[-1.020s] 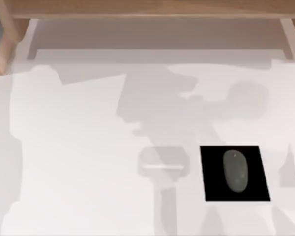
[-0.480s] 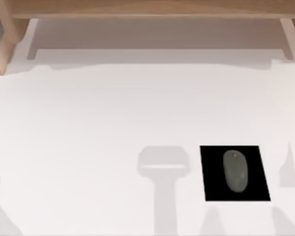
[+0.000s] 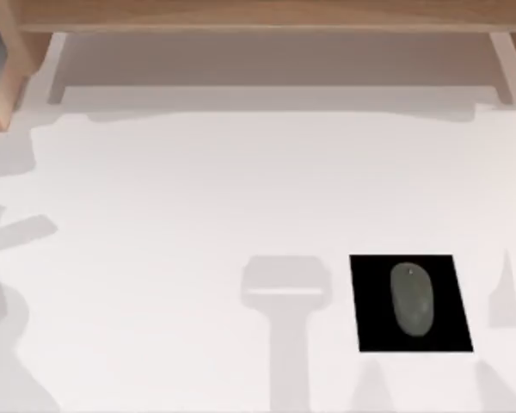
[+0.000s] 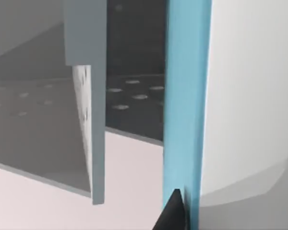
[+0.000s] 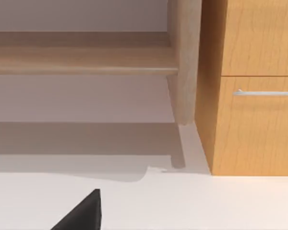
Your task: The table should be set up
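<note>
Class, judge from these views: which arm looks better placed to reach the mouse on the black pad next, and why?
Probably the right: the mouse sits on the black pad toward the table's right side. The left wrist view faces a blue panel, not the pad.

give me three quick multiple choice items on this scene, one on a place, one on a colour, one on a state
1. Where on the table does the black pad lie?
A. top view's right, near edge
B. far left corner
C. under the shelf

2. What colour is the mouse?
A. red
B. grey
C. white

3. How is the mouse placed?
A. hanging off the pad
B. beside the pad
C. resting fully on the pad

Answers: 1 A, the pad sits right of centre toward the near edge. 2 B, it looks dull grey. 3 C, black pad shows all around it.
</note>
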Available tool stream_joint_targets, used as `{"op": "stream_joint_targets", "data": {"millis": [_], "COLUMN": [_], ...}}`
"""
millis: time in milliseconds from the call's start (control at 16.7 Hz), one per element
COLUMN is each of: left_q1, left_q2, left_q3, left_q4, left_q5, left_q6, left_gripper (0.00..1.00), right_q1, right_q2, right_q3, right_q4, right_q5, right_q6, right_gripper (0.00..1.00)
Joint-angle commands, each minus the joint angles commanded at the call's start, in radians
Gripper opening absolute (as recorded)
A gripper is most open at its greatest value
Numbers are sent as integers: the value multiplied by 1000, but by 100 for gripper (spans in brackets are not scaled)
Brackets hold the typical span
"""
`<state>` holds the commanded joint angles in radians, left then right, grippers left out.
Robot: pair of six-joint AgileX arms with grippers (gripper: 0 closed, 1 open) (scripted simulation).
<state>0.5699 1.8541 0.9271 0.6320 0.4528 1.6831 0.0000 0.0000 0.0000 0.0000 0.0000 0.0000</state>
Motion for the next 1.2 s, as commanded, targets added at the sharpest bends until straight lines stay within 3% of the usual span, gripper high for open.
{"op": "stream_joint_targets", "data": {"millis": [240, 1200], "left_q1": [-66, -105], "left_q2": [51, 141], "left_q3": [2, 113], "left_q4": [36, 22], "left_q5": [78, 42], "left_q6": [53, 39], "left_gripper": [0, 0], "right_q1": [0, 0], "right_q2": [0, 0], "right_q3": [0, 0], "right_q4": [0, 0], "right_q5": [0, 0], "right_q6": [0, 0], "right_gripper": [100, 100]}}
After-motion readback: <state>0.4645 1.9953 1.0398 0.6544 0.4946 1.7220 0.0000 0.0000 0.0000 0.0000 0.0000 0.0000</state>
